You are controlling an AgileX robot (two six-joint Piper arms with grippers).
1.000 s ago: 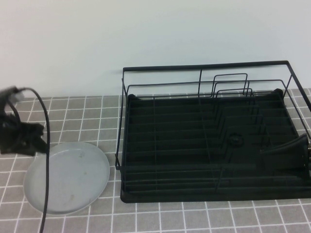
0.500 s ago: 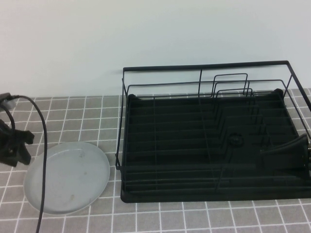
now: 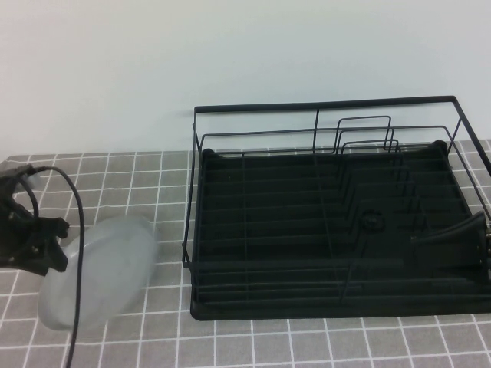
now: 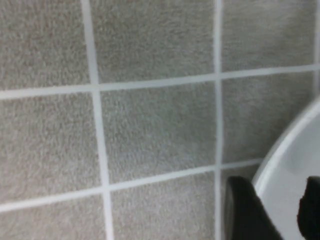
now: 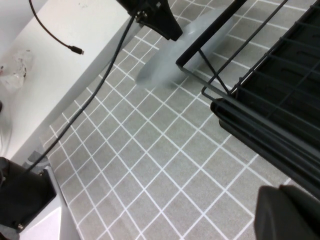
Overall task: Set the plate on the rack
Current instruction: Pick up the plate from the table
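Observation:
The pale grey-blue plate [image 3: 103,270] is left of the rack, tilted with its right side raised, and it looks blurred. My left gripper [image 3: 47,253] is at its left rim. In the left wrist view the left gripper [image 4: 277,212] is partly open astride the plate's rim [image 4: 292,155], with one dark finger [image 4: 245,212] outside the rim and the other over the plate's face. The black wire rack [image 3: 330,230] stands at centre right. My right gripper [image 3: 420,241] is shut and empty over the rack's right side. It also shows in the right wrist view [image 5: 287,217].
The table is covered by a grey cloth with white grid lines. A black cable [image 3: 73,230] trails from the left arm across the plate. A white wall is behind. In the right wrist view the rack's corner [image 5: 220,95] and the left arm [image 5: 155,17] show.
My left gripper has moved down at the plate's left rim. The plate, flat before, is now tipped up at its right side. The right arm has not moved.

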